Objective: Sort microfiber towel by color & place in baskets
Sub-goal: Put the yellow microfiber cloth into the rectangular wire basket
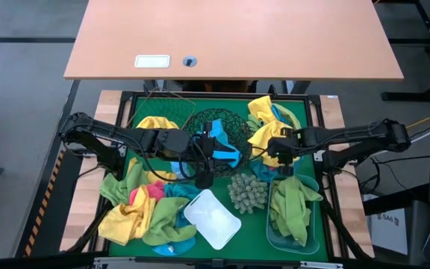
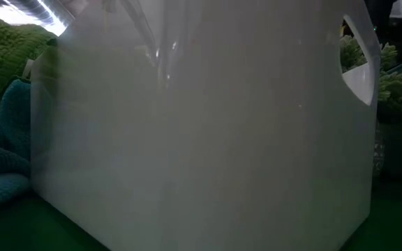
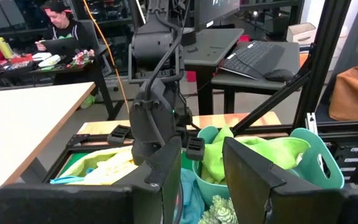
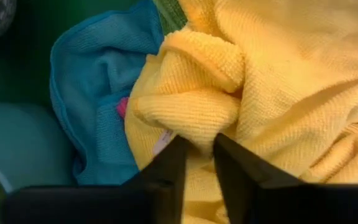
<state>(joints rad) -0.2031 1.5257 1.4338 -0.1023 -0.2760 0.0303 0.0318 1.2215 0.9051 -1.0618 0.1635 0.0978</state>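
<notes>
High view: the green desk (image 1: 144,104) is full of cloths. A big mixed pile (image 1: 144,213) sits at 8 o'clock. Green cloths (image 1: 293,205) fill the blue tub (image 1: 275,232) at 4 o'clock. The white tub (image 1: 212,218) is at 6. The right end effector (image 4: 196,149) is closing on a fold of yellow cloth (image 4: 278,81) at 2 o'clock. The left end effector (image 1: 204,178), partly open, holds nothing near the black bowl (image 1: 216,127).

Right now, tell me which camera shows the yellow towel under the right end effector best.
The right wrist view: the yellow towel fills it, its fold between the right end effector fingers. The high view shows it small; the left wrist view only a yellow edge; the low view nothing.
</notes>
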